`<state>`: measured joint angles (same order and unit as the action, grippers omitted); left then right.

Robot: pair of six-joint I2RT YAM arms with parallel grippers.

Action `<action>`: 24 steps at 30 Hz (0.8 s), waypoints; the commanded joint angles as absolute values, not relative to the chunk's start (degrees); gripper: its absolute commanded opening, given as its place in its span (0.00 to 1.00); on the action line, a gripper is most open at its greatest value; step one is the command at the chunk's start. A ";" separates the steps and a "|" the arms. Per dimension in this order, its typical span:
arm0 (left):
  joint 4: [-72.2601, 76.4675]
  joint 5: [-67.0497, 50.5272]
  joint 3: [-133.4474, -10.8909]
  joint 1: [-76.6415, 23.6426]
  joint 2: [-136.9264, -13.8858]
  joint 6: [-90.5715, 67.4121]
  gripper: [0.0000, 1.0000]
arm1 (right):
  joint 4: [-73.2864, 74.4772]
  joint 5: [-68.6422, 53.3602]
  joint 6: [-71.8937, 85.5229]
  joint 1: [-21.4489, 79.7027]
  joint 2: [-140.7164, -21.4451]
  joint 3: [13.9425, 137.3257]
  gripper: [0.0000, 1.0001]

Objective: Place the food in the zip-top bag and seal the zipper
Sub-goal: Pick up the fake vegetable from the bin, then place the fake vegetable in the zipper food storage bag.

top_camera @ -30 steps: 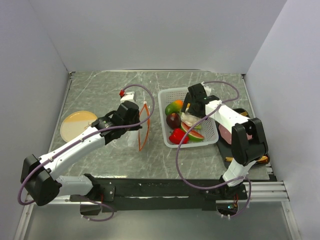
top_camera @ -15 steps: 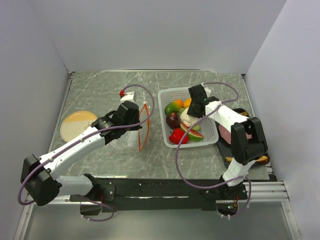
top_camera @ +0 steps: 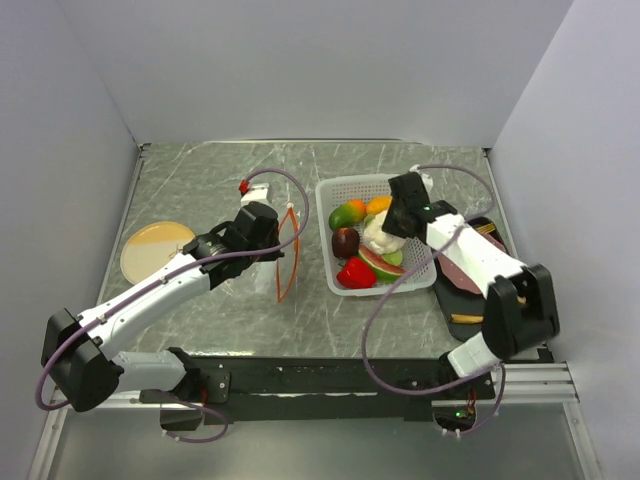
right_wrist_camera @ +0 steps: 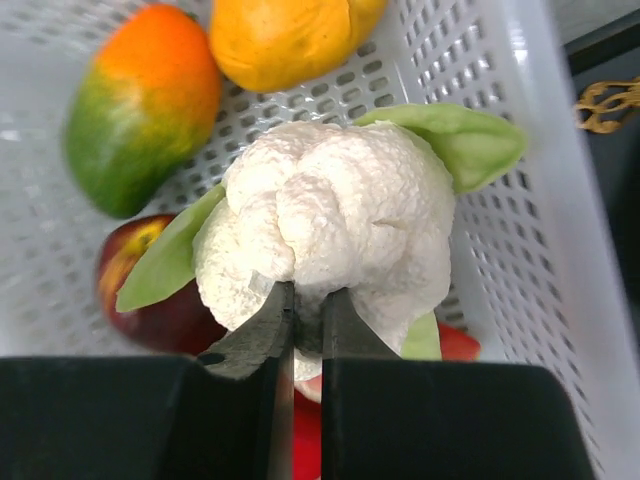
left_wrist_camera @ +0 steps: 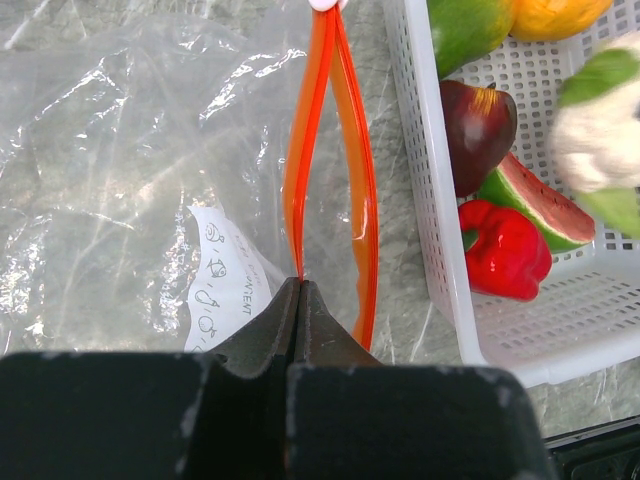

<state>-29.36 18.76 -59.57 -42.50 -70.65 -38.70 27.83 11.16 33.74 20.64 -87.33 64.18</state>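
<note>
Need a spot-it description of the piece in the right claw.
Find the white perforated basket right of centre in the top view. Within it, the right claw pinches the cauliflower. It's the only white, lumpy piece with green leaves; its neighbours are smooth and coloured.

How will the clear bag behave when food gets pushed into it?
Probably floppy: the zip-top bag hangs crinkled from the left gripper. Its mouth will likely sag narrow, since the left gripper appears to pinch only one lip of the zipper. Looks thin and light, so it may slide if nudged.
</note>
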 commanded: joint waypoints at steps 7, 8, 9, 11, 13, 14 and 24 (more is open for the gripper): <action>-27.69 19.07 -61.17 -42.45 -70.31 -39.64 0.01 | 23.48 6.53 32.26 20.92 -72.61 61.44 0.04; -27.60 18.90 -61.26 -42.45 -70.40 -39.64 0.01 | 22.86 5.55 32.43 20.92 -71.73 60.65 0.04; -27.60 18.81 -61.35 -42.45 -70.40 -39.55 0.01 | 21.37 4.06 32.61 20.92 -70.24 60.21 0.04; -27.51 18.63 -61.52 -42.45 -70.58 -39.38 0.01 | 19.52 -2.17 33.30 21.00 -68.65 58.81 0.04; -27.42 18.63 -61.52 -42.45 -70.58 -39.29 0.01 | 14.70 -7.62 34.53 21.18 -66.01 57.23 0.04; -27.33 18.55 -61.52 -42.45 -70.66 -39.37 0.01 | 12.42 -12.69 36.37 21.27 -65.05 55.04 0.04; -26.19 17.49 -61.08 -42.45 -70.31 -40.17 0.01 | -9.83 -33.12 44.56 23.29 -64.94 49.39 0.03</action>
